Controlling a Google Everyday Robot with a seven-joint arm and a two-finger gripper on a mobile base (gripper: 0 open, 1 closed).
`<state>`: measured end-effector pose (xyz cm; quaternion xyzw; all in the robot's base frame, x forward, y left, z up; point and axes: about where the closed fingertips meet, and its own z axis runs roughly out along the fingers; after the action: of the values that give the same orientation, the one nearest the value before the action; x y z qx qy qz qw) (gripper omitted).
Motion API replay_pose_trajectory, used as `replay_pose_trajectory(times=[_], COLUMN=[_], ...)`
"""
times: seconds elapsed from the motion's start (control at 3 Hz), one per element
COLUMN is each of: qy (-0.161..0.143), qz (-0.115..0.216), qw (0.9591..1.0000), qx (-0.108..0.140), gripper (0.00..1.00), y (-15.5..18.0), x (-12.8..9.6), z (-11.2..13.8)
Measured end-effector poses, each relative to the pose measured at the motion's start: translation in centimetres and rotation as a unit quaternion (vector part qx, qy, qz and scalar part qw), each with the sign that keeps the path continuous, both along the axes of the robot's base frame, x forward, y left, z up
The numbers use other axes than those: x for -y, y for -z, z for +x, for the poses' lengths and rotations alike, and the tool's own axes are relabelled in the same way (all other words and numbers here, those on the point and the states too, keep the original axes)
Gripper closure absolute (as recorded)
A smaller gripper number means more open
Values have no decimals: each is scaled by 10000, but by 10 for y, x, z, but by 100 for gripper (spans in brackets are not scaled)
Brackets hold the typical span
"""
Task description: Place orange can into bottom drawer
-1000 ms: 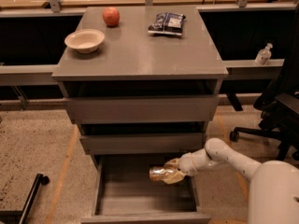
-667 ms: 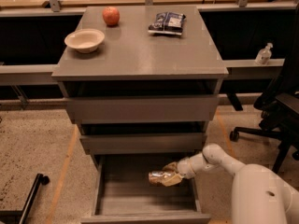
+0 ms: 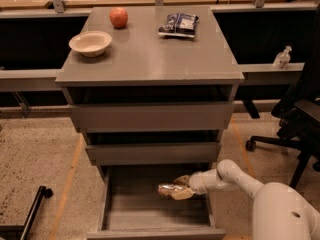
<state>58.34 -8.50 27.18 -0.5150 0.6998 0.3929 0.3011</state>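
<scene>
The bottom drawer (image 3: pixel 156 231) of the grey cabinet stands pulled open, a deep grey box. My gripper (image 3: pixel 178 188) reaches in from the right over the drawer's right side and is shut on the orange can (image 3: pixel 168 189). The can lies sideways, shiny with a mottled orange-brown label, held just above the drawer's floor near its middle right.
On the cabinet top (image 3: pixel 150 54) are a cream bowl (image 3: pixel 90 42), a red-orange apple (image 3: pixel 119 17) and a dark blue snack bag (image 3: pixel 179 24). The two upper drawers (image 3: pixel 150 117) are closed. An office chair (image 3: pixel 295 134) stands at the right, a dark bar (image 3: pixel 30 211) lower left.
My arm has lowered slightly with the can, moving it a little left and deeper into the open bottom drawer. The camera view has not shifted.
</scene>
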Motion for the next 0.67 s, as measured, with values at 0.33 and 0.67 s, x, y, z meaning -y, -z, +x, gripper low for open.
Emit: replay_pose_trajectory(times=[0.33, 0.67], qy=[272, 490], qz=[-2, -22], qw=[9996, 9988], qx=[-43, -63], gripper=[100, 84], y=[34, 62], x=[-27, -48], z=[-2, 2])
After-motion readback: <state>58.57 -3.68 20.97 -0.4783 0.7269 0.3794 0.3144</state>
